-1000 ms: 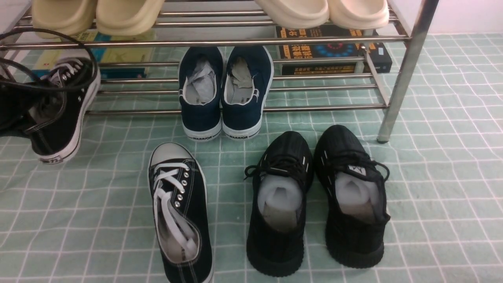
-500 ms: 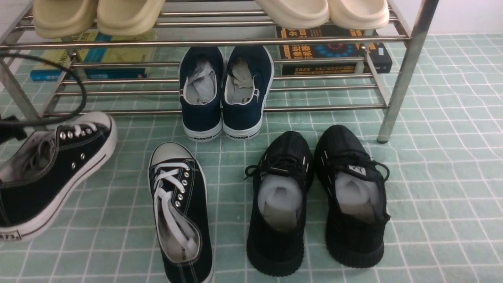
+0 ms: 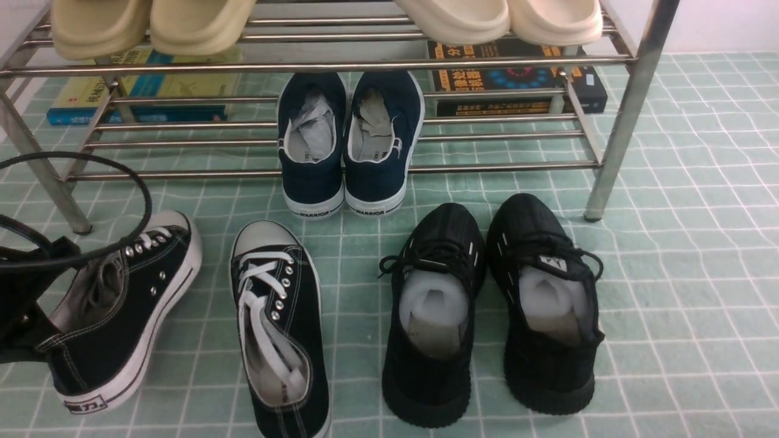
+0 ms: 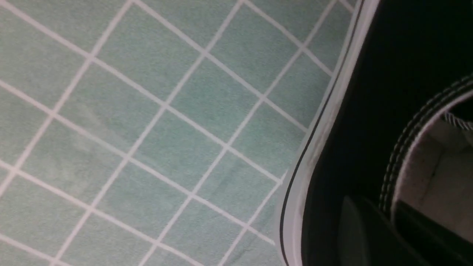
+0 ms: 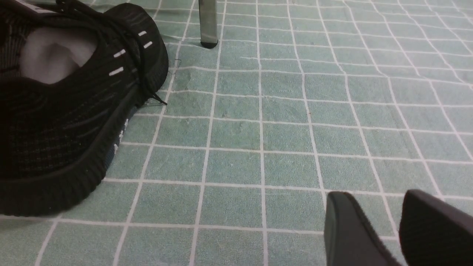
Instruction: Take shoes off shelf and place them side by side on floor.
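At near left, held tilted sneaker (image 3: 128,304) heel-clamped in left claw (image 4: 384,221); likely needed levelling, then setting down beside mate (image 3: 280,328).

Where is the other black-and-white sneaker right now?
Front view, far left: the sneaker is tilted, gripped by the left end effector, beside its mate, before the shelf's left leg.

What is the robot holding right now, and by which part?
The left gripper holds a black canvas sneaker by its heel collar; the right gripper holds nothing.
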Controlling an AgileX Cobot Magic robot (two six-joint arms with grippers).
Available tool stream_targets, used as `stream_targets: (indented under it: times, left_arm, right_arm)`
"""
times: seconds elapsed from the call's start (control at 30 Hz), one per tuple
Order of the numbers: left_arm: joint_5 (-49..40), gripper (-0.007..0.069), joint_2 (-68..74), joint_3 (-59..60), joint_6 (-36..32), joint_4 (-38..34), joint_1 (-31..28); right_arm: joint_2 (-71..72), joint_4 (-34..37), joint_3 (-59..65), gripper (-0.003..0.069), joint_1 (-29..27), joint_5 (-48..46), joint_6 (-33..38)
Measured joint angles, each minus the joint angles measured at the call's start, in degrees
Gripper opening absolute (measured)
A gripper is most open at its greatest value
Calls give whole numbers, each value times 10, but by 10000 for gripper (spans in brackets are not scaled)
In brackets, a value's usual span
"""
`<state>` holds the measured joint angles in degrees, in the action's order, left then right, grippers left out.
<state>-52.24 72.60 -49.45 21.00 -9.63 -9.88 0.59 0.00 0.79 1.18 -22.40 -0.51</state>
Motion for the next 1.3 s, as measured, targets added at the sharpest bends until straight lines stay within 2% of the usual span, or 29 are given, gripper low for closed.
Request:
stream_targets:
  times: [0.17, 0.3, 0.5, 0.7, 0.83, 0.87, 0.93, 1.0, 1.07, 1.23, 1.3]
  left_arm:
    - [36, 19, 0, 0, 38, 24, 66]
    - [58, 32, 0, 0, 91, 91, 108]
    - [58, 50, 0, 0, 167, 162, 121]
    - [55, 75, 0, 1, 179, 151, 121]
    - [57, 125, 0, 5, 159, 125, 121]
    - [56, 167, -1, 5, 145, 119, 121]
    - [50, 203, -2, 5, 141, 116, 121]
    - [22, 275, -18, 5, 133, 111, 121]
    - [-5, 315, -47, 1, 114, 109, 121]
    - [-52, 323, -141, -27, 32, 108, 121]
    - [-74, 274, -220, -42, -25, 108, 121]
  right_arm:
    - [0, 0, 0, 239, 0, 0, 0]
    - [0, 0, 0, 239, 0, 0, 0]
    - [0, 0, 0, 239, 0, 0, 0]
    - [0, 0, 0, 239, 0, 0, 0]
    - [0, 0, 0, 239, 0, 0, 0]
    - [0, 0, 0, 239, 0, 0, 0]
    - [0, 0, 0, 239, 0, 0, 0]
    - [0, 0, 0, 239, 0, 0, 0]
    - [0, 0, 0, 239, 0, 0, 0]
    - [0, 0, 0, 239, 0, 0, 0]
    - [0, 0, 0, 239, 0, 0, 0]
